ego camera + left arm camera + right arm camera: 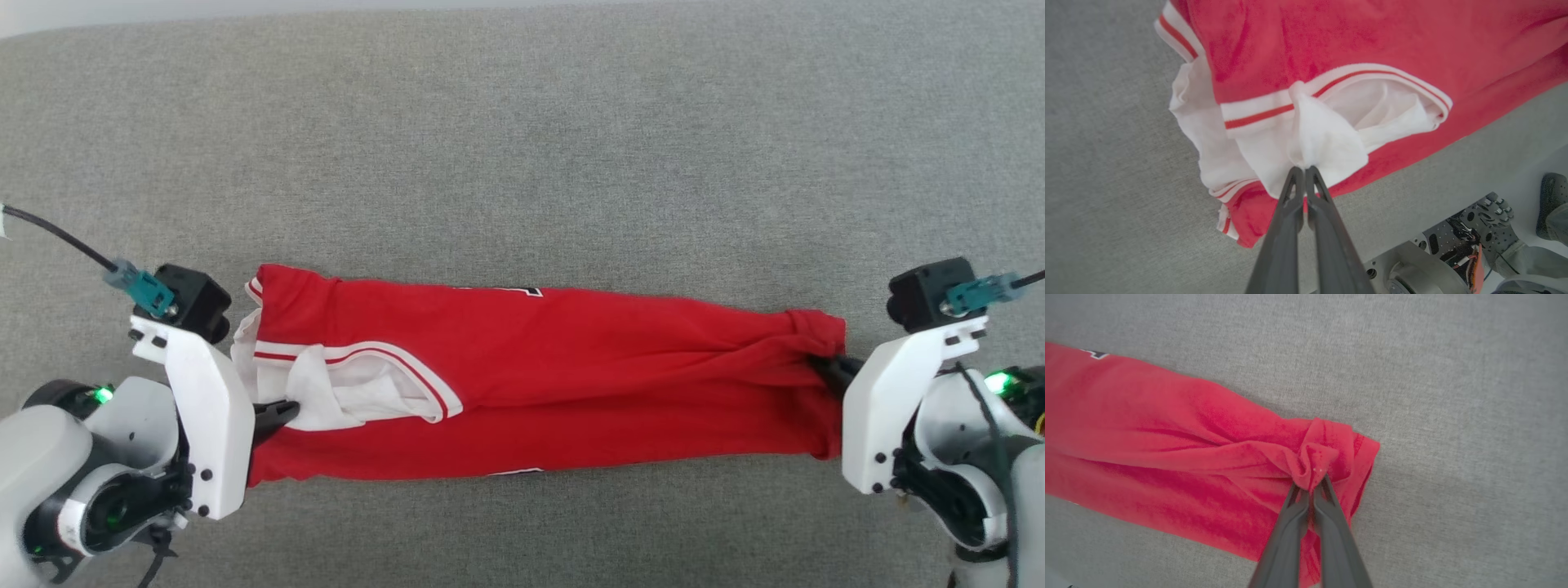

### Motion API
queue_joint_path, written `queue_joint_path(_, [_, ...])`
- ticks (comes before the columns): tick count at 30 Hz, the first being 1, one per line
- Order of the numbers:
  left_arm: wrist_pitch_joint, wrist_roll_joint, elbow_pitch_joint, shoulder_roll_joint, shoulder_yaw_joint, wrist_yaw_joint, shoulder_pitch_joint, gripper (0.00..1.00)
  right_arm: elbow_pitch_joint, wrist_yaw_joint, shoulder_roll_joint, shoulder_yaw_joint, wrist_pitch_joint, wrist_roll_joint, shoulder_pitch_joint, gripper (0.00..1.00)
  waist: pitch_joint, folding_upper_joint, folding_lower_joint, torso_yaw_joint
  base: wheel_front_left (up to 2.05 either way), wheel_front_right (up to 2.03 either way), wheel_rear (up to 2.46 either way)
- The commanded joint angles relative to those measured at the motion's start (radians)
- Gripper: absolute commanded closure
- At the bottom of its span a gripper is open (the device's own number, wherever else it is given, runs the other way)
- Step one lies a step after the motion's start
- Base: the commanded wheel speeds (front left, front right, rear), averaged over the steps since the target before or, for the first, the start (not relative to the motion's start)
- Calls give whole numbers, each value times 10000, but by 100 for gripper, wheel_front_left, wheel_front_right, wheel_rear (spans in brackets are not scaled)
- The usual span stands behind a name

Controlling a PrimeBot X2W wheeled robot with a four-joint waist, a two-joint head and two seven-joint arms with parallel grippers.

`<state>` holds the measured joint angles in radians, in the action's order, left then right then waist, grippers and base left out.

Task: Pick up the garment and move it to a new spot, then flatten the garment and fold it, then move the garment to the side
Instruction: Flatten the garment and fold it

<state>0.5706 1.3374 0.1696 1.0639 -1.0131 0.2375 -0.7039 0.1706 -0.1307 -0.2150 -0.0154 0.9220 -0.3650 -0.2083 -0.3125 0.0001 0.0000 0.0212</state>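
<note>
The garment (pixel 555 367) is a sleeveless red shirt with red-and-white striped trim, folded into a long band across the grey surface. It stretches left to right between my two grippers. My left gripper (pixel 287 408) is shut on the white inside cloth at the band's left end; in the left wrist view the left gripper (pixel 1305 169) pinches a bunched white fold of the garment (pixel 1372 36). My right gripper (pixel 823 366) is shut on the gathered red cloth at the right end. The right gripper (pixel 1310 482) grips a puckered knot of the garment (pixel 1167 433) there.
A grey fabric surface (pixel 522 147) lies under and all around the shirt, with wide room beyond it. In the left wrist view the robot's base (pixel 1412 265) and a dark shoe (pixel 1551 204) show past the surface's near edge.
</note>
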Motion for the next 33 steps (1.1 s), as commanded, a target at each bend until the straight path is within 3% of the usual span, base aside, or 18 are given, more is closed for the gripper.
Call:
queue_joint_path(1, [-156, -12, -284, -121, -40, -73, 151, 100, -196, -1, 108, -8, -103, 59, 58, 50, 4, -1, 0, -5, 0, 0, 0])
queue_joint_path(2, [-258, -11, -499, -232, -61, -114, 210, 94, -321, -1, 143, -18, -108, 73, 24, 0, 11, -1, 0, -8, 0, 0, 0])
queue_joint_path(3, [-373, -74, -684, -334, -85, -241, 243, 68, -395, -1, 182, -19, -137, 73, -21, 0, 16, -1, 0, -8, 0, 0, 0])
queue_joint_path(4, [-561, -114, -850, -434, -45, -326, 281, 14, -448, -1, 271, 17, -161, 31, -70, 0, 26, -1, 0, -12, 0, 0, 0])
queue_joint_path(5, [-699, -80, -1011, -493, -13, -393, 350, 0, -467, -1, 341, 40, -147, -36, -99, 0, 38, -1, 0, -16, 0, 0, 0])
queue_joint_path(11, [-2082, -88, -1389, -483, 384, -768, 728, 0, -124, -1, 351, 436, 329, 30, -9, 0, 111, -1, 0, -19, 0, 0, 0])
queue_joint_path(20, [-5177, -591, -1186, -280, 1063, -961, 1684, 0, -40, -1, 444, 1315, 937, 192, -97, 0, 91, -1, 0, 188, 0, 0, 0])
queue_joint_path(27, [-7641, -1197, -1366, -469, 1570, -690, 2331, 0, -1258, -1, 368, 1299, 875, 119, -327, 0, 64, -1, 0, 562, 0, 0, 0])
queue_joint_path(33, [-8316, -1708, -1682, -860, 2273, -359, 2843, 0, -2536, -1, 262, 915, 622, -106, -564, 0, 62, -1, 0, 828, 0, 0, 0])
